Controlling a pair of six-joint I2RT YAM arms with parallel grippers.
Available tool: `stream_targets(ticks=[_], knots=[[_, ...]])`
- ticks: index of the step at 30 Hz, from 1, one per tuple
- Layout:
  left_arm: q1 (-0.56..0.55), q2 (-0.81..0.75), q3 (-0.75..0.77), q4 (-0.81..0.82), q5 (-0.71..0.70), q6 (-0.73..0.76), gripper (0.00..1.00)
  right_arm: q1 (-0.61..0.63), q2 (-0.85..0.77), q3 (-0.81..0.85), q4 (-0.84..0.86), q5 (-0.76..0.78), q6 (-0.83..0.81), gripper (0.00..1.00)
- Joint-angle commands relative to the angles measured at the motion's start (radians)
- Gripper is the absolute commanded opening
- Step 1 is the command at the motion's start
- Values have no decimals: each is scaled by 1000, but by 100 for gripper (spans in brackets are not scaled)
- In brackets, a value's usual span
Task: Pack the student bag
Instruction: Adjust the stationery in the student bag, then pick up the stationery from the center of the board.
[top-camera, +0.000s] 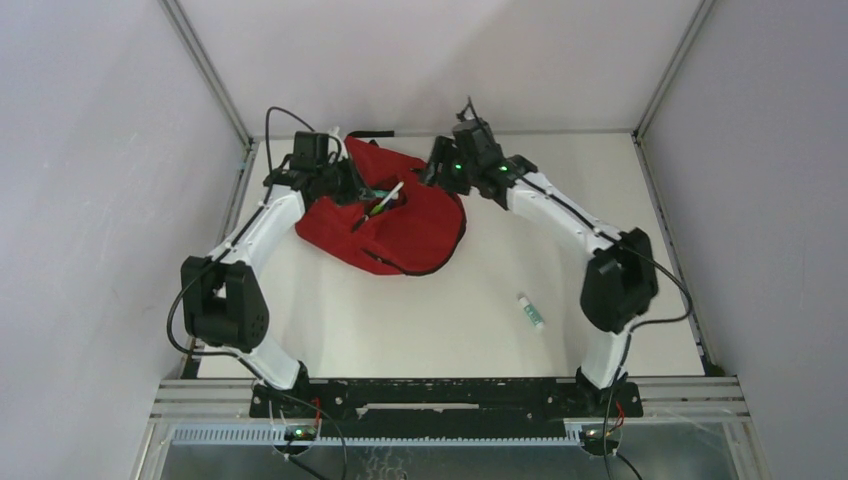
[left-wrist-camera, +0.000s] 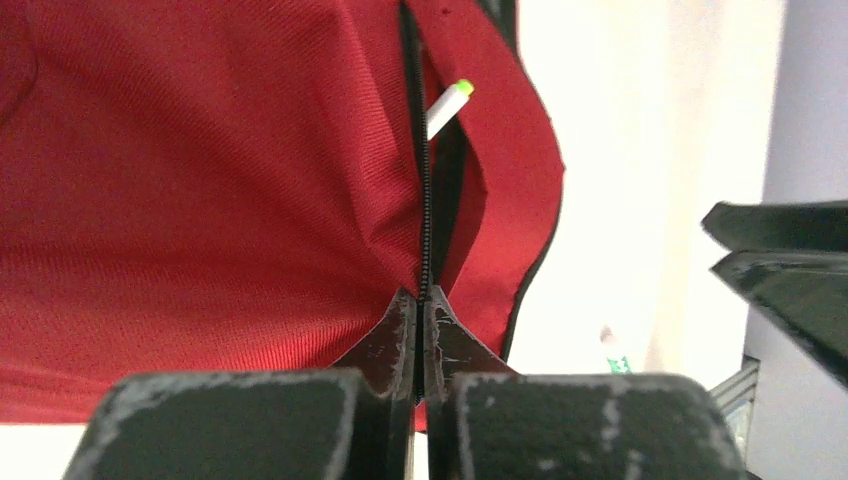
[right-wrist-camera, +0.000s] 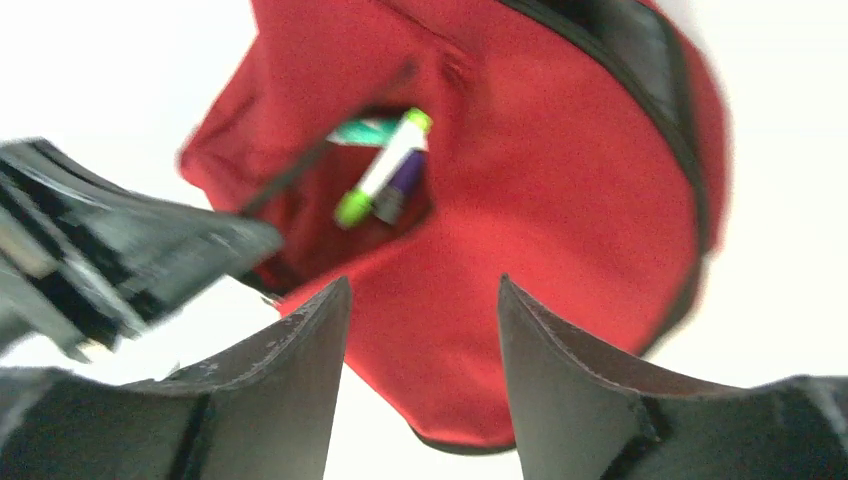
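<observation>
Where the white table (top-camera: 450, 330) spreads before the two arm bases, the student bag (top-camera: 400, 225) lies flat at the far side, left of centre: red fabric, black zip trim, pocket mouth gaping upward. Left gripper (top-camera: 352, 190): at the bag's left edge, its fingers pressed together on the zip seam, a fold of red cloth and the black zip line pinched between them in the left wrist view (left-wrist-camera: 420, 300). Right gripper (top-camera: 437, 170): poised above the bag's far right edge, fingers spread wide with nothing between them (right-wrist-camera: 420, 290), the bag's opening showing beyond. Contents of the opening: one white marker (right-wrist-camera: 385, 165) with green ends, lying slantwise, one end poking out past the zip; one purple-barrelled item (right-wrist-camera: 405, 180) just beside it, possibly another pen, too blurred to tell; one green-and-white item (right-wrist-camera: 360, 131) tucked behind them. Loose on the table: one small white-and-green tube (top-camera: 531, 311), well apart from the bag, toward the right arm's side.
</observation>
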Motion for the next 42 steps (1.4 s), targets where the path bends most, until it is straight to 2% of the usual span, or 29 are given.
stream_targets(ticks=[1,5,8,11,14,18,23,28,31,35,38,41,42], knots=[[-15,42,166,44,175,15,0,-77,-172,-233,56,87,-55,61],[-29,87,176,103,284,-3,0,-100,-271,-420,-28,251,-125,58],[-31,65,121,225,334,-50,0,-107,-340,-540,-110,354,-151,68],[-31,54,110,262,335,-57,0,-117,-444,-703,-155,412,-148,79],[-30,54,108,252,320,-54,0,-129,-555,-840,-180,393,-116,84],[-30,38,78,258,301,-58,0,-132,-649,-981,-172,281,-52,86],[-30,9,44,266,264,-58,0,-123,-671,-1077,-138,177,-9,83],[-30,3,39,233,237,-41,0,-51,-641,-1104,-155,219,27,80],[-30,-4,24,230,229,-37,0,-38,-596,-1107,-134,248,29,71],[-30,-16,-2,227,222,-37,0,-35,-549,-1107,-100,262,21,52],[-28,-23,-11,201,201,-26,0,-26,-543,-1101,-94,251,17,30],[-28,-24,-26,190,203,-26,0,2,-578,-1090,-84,220,29,0],[-28,-26,-34,189,204,-32,0,10,-591,-1080,-72,201,32,0]])
